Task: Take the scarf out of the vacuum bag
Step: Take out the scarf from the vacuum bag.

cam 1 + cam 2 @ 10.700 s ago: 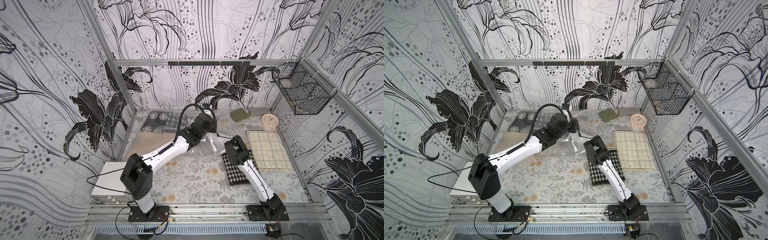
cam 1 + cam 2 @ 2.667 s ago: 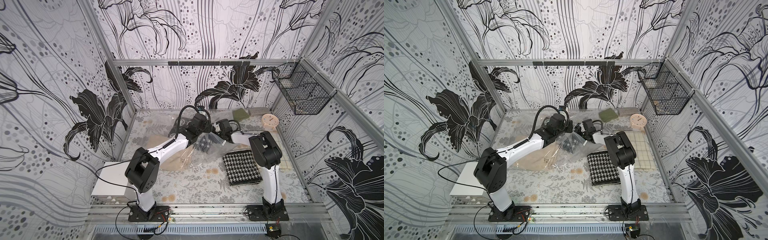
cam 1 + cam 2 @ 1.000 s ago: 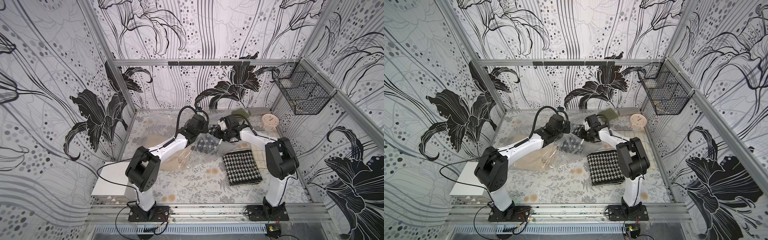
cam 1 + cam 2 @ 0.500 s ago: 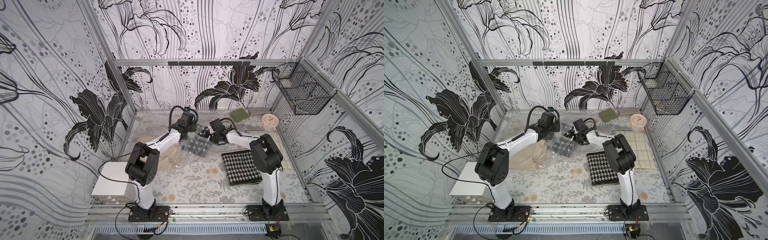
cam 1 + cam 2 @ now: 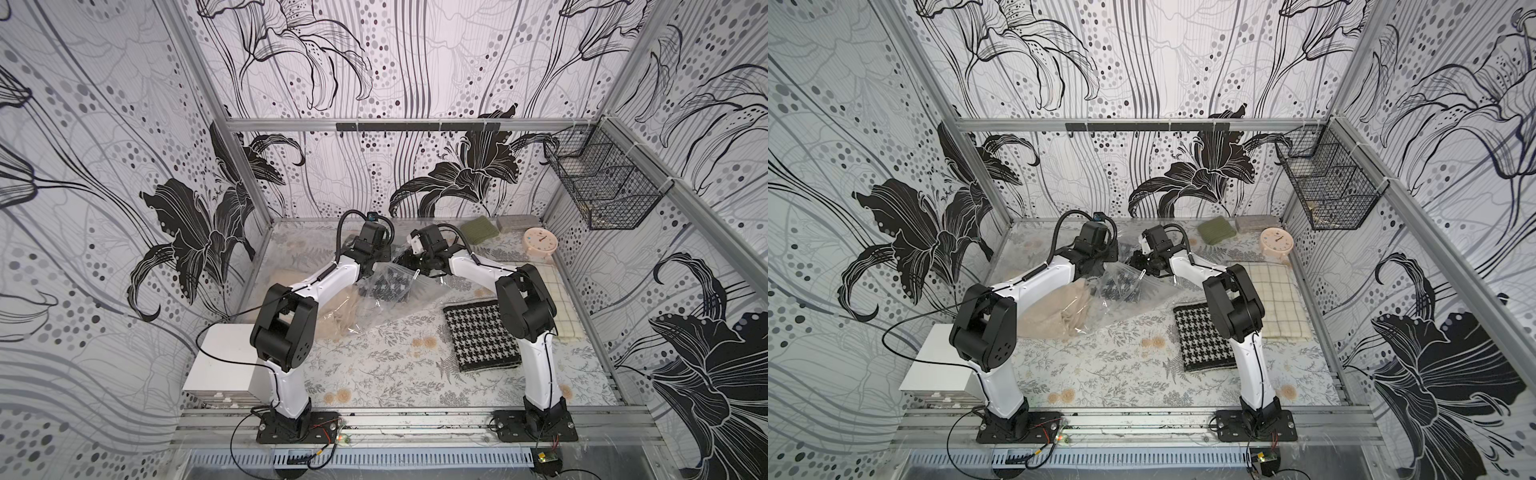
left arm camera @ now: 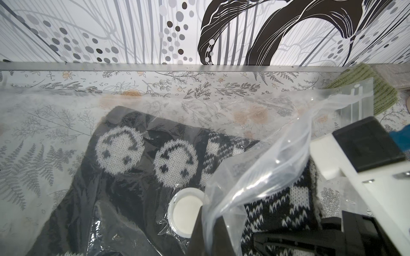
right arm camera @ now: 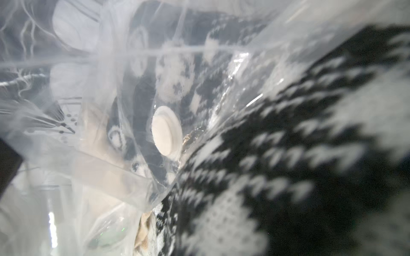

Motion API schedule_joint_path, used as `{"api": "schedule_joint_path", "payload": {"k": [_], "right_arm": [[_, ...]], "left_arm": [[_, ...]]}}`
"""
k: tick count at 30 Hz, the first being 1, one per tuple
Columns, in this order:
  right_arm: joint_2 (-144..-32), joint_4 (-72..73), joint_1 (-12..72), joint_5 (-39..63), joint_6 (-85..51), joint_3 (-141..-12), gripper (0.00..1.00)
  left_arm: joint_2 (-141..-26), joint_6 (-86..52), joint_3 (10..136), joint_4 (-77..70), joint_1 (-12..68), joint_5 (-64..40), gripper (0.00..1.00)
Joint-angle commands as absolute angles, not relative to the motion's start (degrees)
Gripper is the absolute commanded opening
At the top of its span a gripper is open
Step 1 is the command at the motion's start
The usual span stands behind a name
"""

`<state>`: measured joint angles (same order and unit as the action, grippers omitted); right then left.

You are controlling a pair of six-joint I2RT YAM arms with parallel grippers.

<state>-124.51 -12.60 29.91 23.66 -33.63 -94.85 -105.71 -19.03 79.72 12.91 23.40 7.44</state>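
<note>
The vacuum bag [image 5: 399,297] [image 5: 1129,301] lies crumpled at mid table, its clear mouth lifted between both arms. Inside it is the scarf [image 5: 388,286] [image 5: 1121,286], a black-and-white knit, next to the round white valve disc [image 6: 185,213] [image 7: 166,130]. My left gripper [image 5: 376,262] [image 6: 210,223] is shut on a fold of the bag's plastic. My right gripper [image 5: 409,262] [image 5: 1140,262] is at the bag's mouth, shut on the scarf's end [image 7: 288,155], which fills the right wrist view and hides the fingers there. The scarf [image 6: 137,159] shows through the plastic.
A beige cloth [image 5: 340,309] lies under the plastic at the bag's left end. A houndstooth cloth [image 5: 482,336] and a cream checked cloth [image 5: 559,299] lie to the right. At the back are a green cloth [image 5: 478,230], a pink clock [image 5: 540,240] and a wire basket [image 5: 602,183]. A white box [image 5: 220,361] sits front left.
Over the last second both grippers shifted left together, carrying the bag's mouth and the scarf with them. Since half a second ago little has moved.
</note>
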Motion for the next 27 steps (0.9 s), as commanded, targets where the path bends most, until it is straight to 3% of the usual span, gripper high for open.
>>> {"api": "schedule_joint_path", "payload": {"k": [1, 20, 27], "right_arm": [[-122.77, -15.47, 28.41, 28.76, -27.82, -96.77, 0.00], [-118.02, -19.83, 24.55, 26.91, -23.03, -93.45, 0.00], [-119.42, -18.89, 21.59, 31.32, -22.96, -94.40, 0.00]], "left_arm": [[-106.88, -18.90, 80.15, 13.67, 23.75, 7.45, 0.00], [-107.72, -19.07, 80.33, 14.06, 23.80, 8.92, 0.00], [-107.85, -19.01, 80.09, 14.15, 23.78, 9.32, 0.00]]}}
